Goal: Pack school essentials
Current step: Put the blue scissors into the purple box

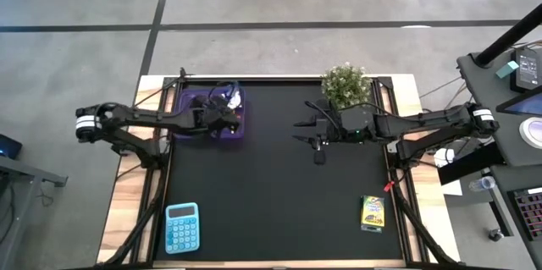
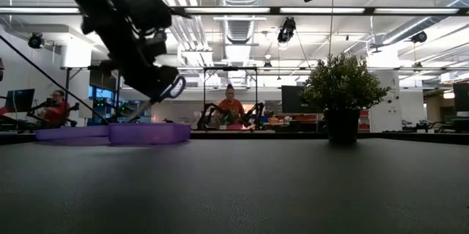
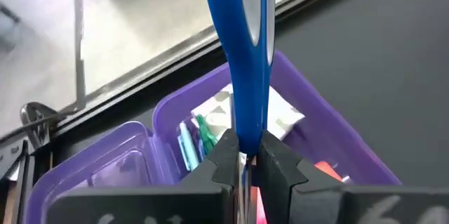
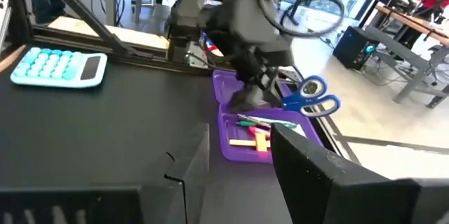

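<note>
Holding the blue-handled scissors (image 3: 245, 55) by the blades, my left gripper (image 3: 249, 164) is clenched on them right above the purple case (image 3: 330, 136) at the table's far left. Their long axis runs straight out from my fingertips — handles leading, past the case's rim. Pens (image 4: 263, 122) already lie inside. My right gripper (image 1: 318, 139) waits mid-table with its fingers apart, well away from the case — and nearer the crayon box (image 1: 372, 212).

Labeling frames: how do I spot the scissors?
Find the purple case at the table's far left. The left gripper hangs above it, fingers shut on the scissors by the blades. Only they have two blue loop handles.
</note>
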Tool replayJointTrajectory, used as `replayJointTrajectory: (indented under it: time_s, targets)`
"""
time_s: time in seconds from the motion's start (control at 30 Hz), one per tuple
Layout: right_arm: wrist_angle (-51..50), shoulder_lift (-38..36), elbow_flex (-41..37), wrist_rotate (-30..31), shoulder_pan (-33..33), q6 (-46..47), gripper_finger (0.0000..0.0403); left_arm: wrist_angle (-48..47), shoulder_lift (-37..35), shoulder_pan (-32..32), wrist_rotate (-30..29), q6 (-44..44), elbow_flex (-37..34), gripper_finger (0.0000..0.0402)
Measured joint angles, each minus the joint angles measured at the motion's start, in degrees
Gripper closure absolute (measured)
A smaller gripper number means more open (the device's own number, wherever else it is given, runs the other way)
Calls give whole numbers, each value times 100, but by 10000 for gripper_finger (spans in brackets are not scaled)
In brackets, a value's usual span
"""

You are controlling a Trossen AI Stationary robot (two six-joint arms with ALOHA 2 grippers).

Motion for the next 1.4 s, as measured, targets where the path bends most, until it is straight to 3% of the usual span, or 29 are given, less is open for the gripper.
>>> replayJointTrajectory:
  time_s: [0.33, 0.63, 1.2, 1.4]
  targets:
    - [-30, 41, -64, 2, 0, -247, 266, -727, 805, 467, 212, -311, 563, 392]
    - [-162, 41, -69, 2, 0, -315, 266, -1015, 1307, 537, 211, -307, 871, 367]
    - [-157, 41, -71, 2, 0, -300, 266, -995, 1444, 548, 380, -307, 865, 359]
    - [-157, 41, -71, 2, 0, -302, 266, -995, 1444, 565, 527, -305, 861, 312]
